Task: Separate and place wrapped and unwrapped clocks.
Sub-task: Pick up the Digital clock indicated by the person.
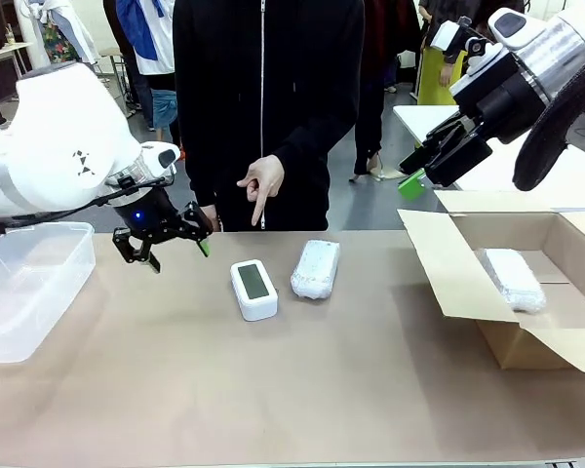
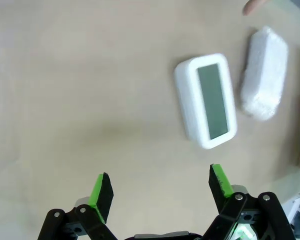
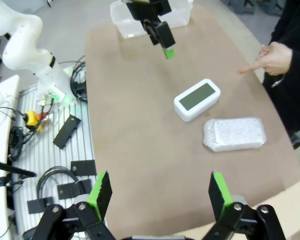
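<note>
While both grippers hang released and empty, the left gripper (image 1: 178,255) beside the clock (image 1: 253,289) and the right gripper (image 1: 416,174) well apart from it, with one bundle (image 1: 315,269) just beside the clock and another (image 1: 513,279) in the box (image 1: 439,263) farther off, I judge my left reach would meet bare table near the clock.

Brown tabletop (image 1: 273,390), grey floor (image 1: 366,205), white side table (image 1: 414,119), floor cables (image 3: 50,172)

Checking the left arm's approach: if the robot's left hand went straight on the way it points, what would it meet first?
Probably bare table, just beside the unwrapped clock; the left hand, open, aims slightly off it.
</note>
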